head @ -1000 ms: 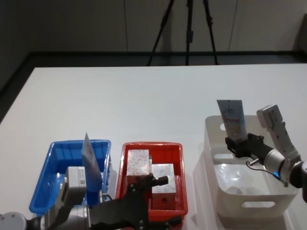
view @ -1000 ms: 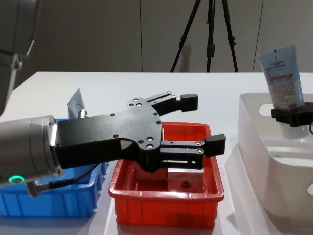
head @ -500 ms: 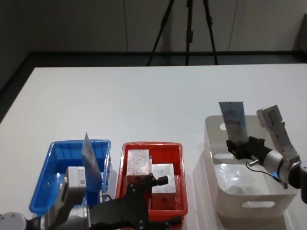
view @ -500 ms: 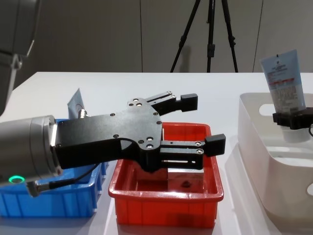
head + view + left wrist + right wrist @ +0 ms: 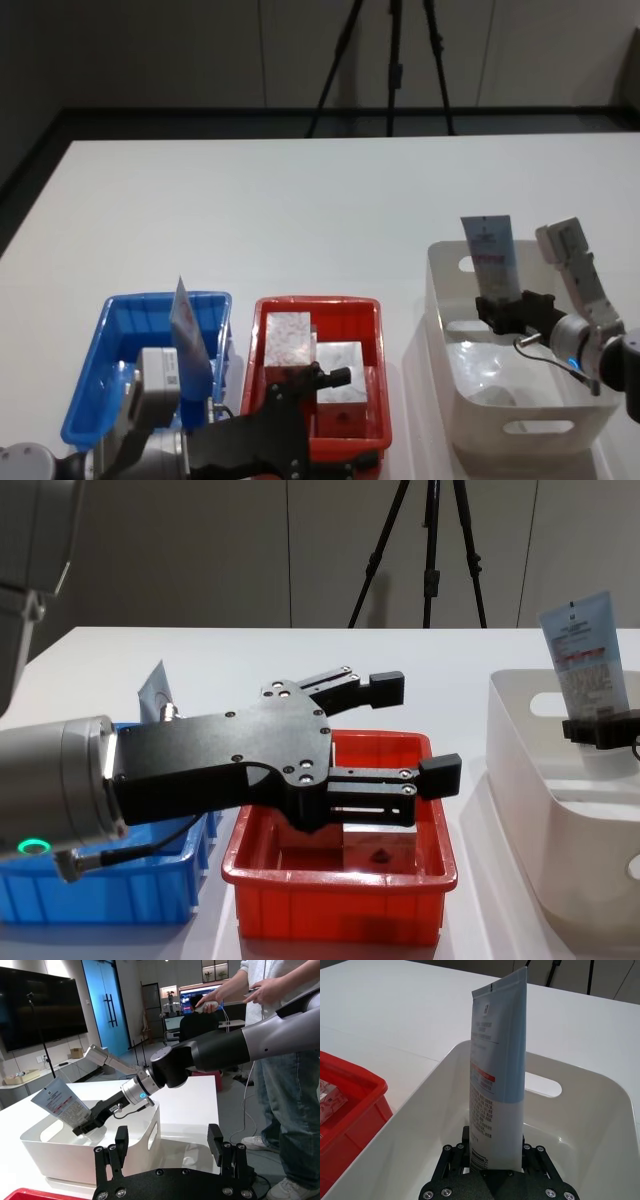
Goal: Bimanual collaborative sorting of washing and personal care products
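Note:
A pale-blue tube [image 5: 490, 255] stands upright, crimped end up, with my right gripper [image 5: 505, 305] shut on its lower end. It hangs over the beige tub [image 5: 520, 430], its base below the rim level. The chest view shows the tube [image 5: 588, 665] and right gripper [image 5: 600, 728] at the right edge; the right wrist view shows the tube [image 5: 497, 1070] up close. My left gripper [image 5: 412, 730] stands open, holding nothing, above the red tray [image 5: 340, 905]. In the red tray [image 5: 315, 301] lie white patterned boxes [image 5: 289, 338]. Another tube [image 5: 190, 335] leans in the blue tray [image 5: 150, 300].
The blue tray, red tray and tub stand in a row along the table's near edge. The white table [image 5: 300, 200] stretches far beyond them. A black tripod [image 5: 392, 60] stands behind the table's far edge.
My right gripper has sunk a little, carrying the tube lower and slightly to the right over the tub. The left arm has not moved.

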